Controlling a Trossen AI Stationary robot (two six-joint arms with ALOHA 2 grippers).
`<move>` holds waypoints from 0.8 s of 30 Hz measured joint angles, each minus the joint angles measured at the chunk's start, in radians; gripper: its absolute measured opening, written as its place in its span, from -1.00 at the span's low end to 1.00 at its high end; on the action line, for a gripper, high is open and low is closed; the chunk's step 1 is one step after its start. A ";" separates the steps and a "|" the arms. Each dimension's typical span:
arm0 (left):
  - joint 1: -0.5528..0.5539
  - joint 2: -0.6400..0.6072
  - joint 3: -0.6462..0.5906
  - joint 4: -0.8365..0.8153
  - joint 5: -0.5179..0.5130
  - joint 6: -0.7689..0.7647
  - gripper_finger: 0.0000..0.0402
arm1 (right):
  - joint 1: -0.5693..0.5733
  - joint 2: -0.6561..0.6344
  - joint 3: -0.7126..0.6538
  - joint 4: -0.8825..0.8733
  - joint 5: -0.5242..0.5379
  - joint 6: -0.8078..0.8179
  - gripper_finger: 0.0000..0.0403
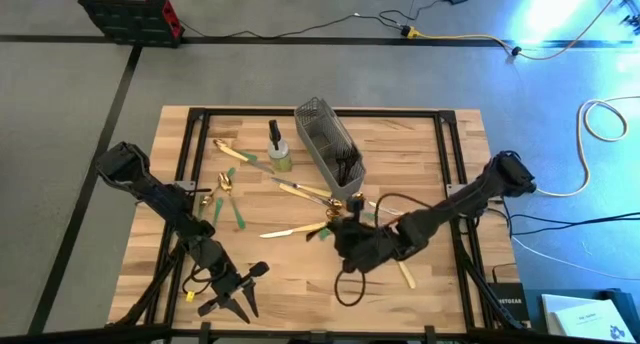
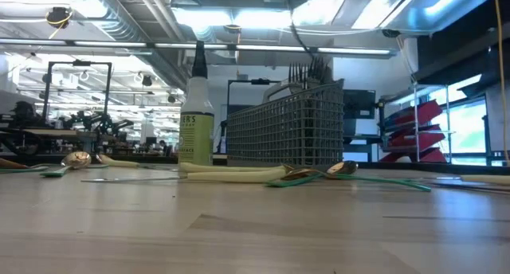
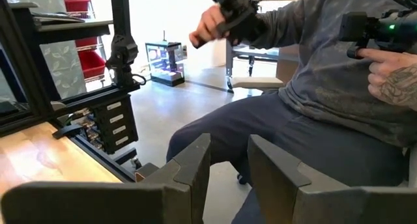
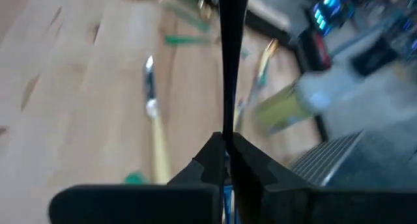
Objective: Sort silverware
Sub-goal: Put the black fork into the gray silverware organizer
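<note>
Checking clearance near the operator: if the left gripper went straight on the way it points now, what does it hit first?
Judging by its wrist view, the left gripper points off the table edge at a seated person. Nothing shows between them, so the person's lap would likely come first, though depth is unclear.

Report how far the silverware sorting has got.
Done: a few dark utensils already stand in the wire-mesh caddy. In hand: the right gripper is shut on a slim dark piece, raised above the table near the caddy's end. Left: gold, green-handled and cream-handled pieces lie scattered across the table. The left gripper sits at the near edge, holding nothing.
</note>
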 joint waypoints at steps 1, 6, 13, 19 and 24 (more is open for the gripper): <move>0.000 0.000 0.000 0.000 0.000 0.000 -0.55 | -0.003 0.000 0.024 -0.001 0.002 -0.053 -1.00; 0.000 0.000 0.000 -0.001 0.000 0.000 -0.55 | -0.020 0.000 0.146 -0.037 0.088 -0.344 -1.00; 0.000 0.000 0.000 0.000 0.000 -0.006 -0.55 | -0.095 0.000 0.280 -0.237 0.184 -0.580 -1.00; 0.003 0.000 0.000 0.000 0.000 -0.001 -0.55 | -0.156 0.006 0.287 -0.333 0.317 -0.846 -1.00; 0.018 0.000 0.000 -0.007 0.000 0.008 -0.55 | -0.157 0.029 0.288 -0.362 0.436 -1.084 -1.00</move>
